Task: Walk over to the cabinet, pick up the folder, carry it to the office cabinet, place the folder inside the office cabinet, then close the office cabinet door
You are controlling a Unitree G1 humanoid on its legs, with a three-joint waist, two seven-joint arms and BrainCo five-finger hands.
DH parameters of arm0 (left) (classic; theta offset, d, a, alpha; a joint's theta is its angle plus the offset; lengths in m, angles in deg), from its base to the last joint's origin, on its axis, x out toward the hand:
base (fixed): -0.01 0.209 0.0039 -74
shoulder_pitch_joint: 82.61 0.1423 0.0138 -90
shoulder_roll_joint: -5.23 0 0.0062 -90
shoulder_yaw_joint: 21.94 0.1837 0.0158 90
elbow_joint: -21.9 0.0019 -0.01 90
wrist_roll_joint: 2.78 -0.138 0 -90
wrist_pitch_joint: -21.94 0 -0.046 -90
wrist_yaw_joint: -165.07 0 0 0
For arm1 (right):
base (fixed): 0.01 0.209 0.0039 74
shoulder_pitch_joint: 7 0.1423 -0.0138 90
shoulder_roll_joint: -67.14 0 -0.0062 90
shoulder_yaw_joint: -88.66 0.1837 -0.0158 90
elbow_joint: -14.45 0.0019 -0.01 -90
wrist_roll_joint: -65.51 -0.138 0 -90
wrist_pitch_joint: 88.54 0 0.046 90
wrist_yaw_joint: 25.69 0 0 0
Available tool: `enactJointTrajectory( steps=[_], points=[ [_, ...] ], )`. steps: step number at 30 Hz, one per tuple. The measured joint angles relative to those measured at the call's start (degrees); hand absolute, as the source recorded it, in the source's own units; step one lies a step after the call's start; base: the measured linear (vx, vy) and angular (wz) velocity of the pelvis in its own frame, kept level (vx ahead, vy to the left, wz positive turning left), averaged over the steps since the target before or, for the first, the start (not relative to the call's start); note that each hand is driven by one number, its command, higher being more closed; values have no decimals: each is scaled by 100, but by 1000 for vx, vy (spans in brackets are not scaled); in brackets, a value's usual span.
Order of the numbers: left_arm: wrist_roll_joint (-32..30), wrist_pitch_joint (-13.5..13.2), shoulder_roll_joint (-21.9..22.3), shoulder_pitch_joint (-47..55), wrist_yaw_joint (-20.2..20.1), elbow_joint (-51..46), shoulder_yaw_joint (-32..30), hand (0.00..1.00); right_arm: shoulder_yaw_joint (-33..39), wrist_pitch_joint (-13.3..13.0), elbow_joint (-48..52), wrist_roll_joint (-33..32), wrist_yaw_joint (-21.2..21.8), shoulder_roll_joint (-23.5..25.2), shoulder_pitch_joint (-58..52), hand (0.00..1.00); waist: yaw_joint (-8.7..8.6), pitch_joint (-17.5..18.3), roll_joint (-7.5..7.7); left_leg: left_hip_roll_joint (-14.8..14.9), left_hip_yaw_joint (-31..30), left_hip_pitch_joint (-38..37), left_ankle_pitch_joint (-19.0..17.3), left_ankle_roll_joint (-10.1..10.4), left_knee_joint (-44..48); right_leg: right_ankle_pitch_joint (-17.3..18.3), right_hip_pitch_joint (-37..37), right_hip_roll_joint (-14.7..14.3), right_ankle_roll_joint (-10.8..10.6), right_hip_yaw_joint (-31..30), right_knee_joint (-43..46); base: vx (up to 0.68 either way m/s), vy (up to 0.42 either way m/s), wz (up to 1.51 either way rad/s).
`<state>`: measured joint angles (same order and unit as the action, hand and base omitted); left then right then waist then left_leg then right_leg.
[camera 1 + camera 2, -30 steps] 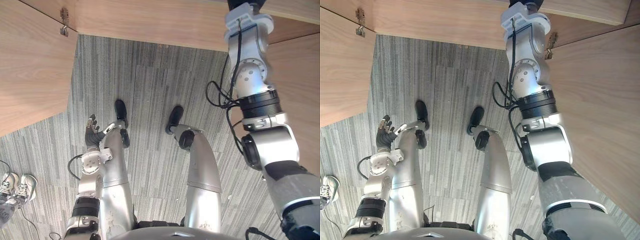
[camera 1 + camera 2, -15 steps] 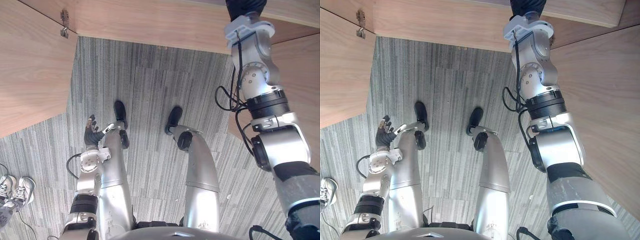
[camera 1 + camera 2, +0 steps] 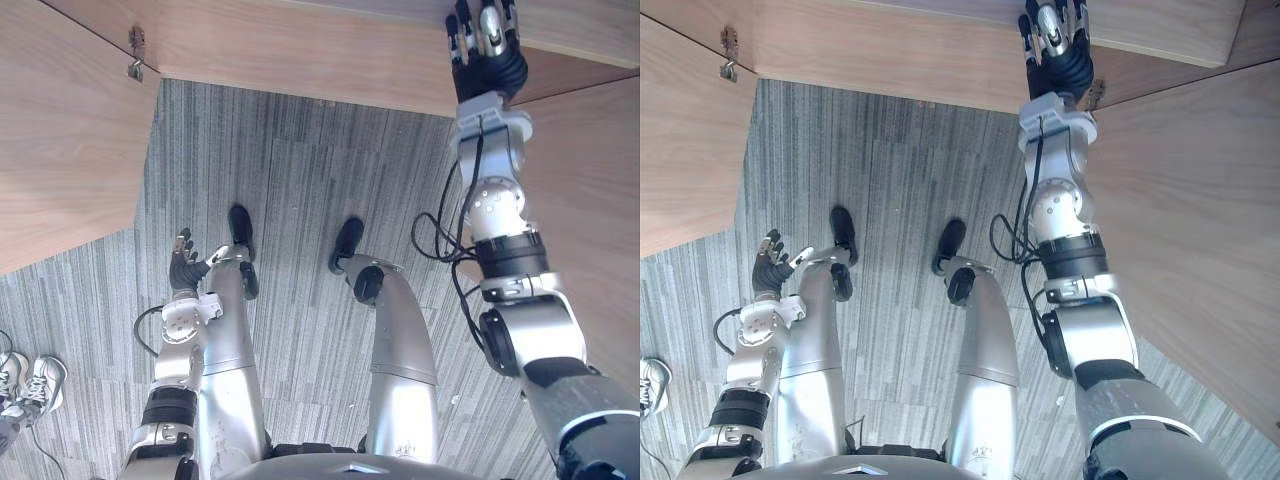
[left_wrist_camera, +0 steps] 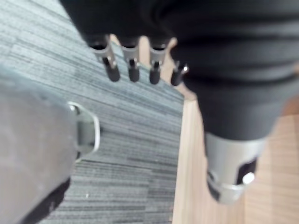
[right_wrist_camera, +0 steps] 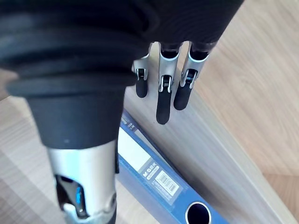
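Right hand (image 3: 487, 55) up at 1 o'clock against light wooden office cabinet (image 3: 300, 50), fingers (image 5: 163, 100) straight, slightly spread, holding nothing. Blue lever-arch folder with white spine label (image 5: 154, 179) lies flat on wooden shelf board (image 5: 210, 154) just beside the thumb. Left hand (image 3: 183, 268) at 8 o'clock over grey striped carpet (image 3: 300, 180), fingers relaxed, empty. Hinged wooden door (image 3: 60, 150) at 9 o'clock stands swung open.

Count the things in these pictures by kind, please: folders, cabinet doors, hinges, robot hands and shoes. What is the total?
Folders: 1, the blue folder
Open cabinet doors: 2, the left door and the right door
Metal hinges: 2, the left hinge and the right hinge
Robot hands: 2, the left hand and the right hand
A person's white shoes: 2
Total: 9
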<state>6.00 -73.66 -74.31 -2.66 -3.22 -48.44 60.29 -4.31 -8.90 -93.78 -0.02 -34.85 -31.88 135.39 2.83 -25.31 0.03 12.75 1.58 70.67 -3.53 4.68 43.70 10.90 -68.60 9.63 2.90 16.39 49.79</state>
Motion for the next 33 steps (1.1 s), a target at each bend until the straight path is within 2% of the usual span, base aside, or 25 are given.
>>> enactJointTrajectory(
  steps=[4,6,10,11,12,15,16,19,22,28,33],
  points=[
    [-1,38,6,-6,2,-12,0,0,109,1,357,21,36,117,-580,0,-6,8,8,-2,19,-98,-16,-26,-57,2,83,0,-3,-4,-41,0,0,0],
    [-5,56,5,3,17,-82,-26,0,162,1,852,246,24,156,-1012,0,-2,30,30,1,39,-120,-16,-28,-90,4,85,-2,-4,-14,-59,0,0,0],
    [-44,65,32,5,42,-120,-102,0,498,-4,2049,1982,-117,436,-1927,0,-43,30,30,2,61,-115,-39,-59,-81,10,87,-3,-15,-26,-85,0,0,0],
    [-101,68,63,4,63,-132,-128,0,639,-7,2287,2693,-299,552,-2086,0,-58,30,30,2,70,-114,-48,-63,-77,10,87,-3,-22,-33,-93,0,0,0],
    [-135,69,75,5,63,-144,-127,0,692,-7,2415,2928,-386,613,-2151,0,-62,30,30,2,75,-114,-52,-60,-76,9,87,-3,-24,-37,-98,0,0,0],
    [-356,86,150,0,93,-298,-123,0,765,4,2927,4592,-864,964,-2320,0,-105,32,33,7,91,-113,-81,-59,-65,11,87,-10,-35,-56,-114,1,-5,-2],
    [-462,89,169,-13,140,-354,-119,0,757,39,3079,5220,-1031,1109,-2328,100,-114,32,34,16,102,-114,-97,-58,-53,13,86,-17,-39,-69,-117,2,-10,-5],
    [-567,102,208,-26,201,-376,-128,0,559,111,3329,6285,-1282,1270,-2326,100,-100,32,34,73,132,-111,-165,-38,30,21,86,-71,-51,-113,-117,4,-13,-12],
    [-571,107,252,-40,206,-379,-123,0,287,226,3343,7118,-1343,1313,-2301,100,-112,33,34,83,141,-111,-205,-55,46,36,84,-81,-72,-125,-117,3,-4,-3],
    [-685,104,281,-36,215,-379,-138,0,-29,316,3303,7888,-1316,1276,-2122,100,-96,33,33,94,127,-74,-292,-46,182,71,65,-81,-71,-145,-17,1,-1,-1],
    [-751,99,289,-32,214,-376,-146,0,-303,329,3155,8246,-1259,1192,-1745,100,-79,34,31,121,93,-10,-445,-48,438,209,35,-66,-106,-158,172,2,0,-2]
  ],
)
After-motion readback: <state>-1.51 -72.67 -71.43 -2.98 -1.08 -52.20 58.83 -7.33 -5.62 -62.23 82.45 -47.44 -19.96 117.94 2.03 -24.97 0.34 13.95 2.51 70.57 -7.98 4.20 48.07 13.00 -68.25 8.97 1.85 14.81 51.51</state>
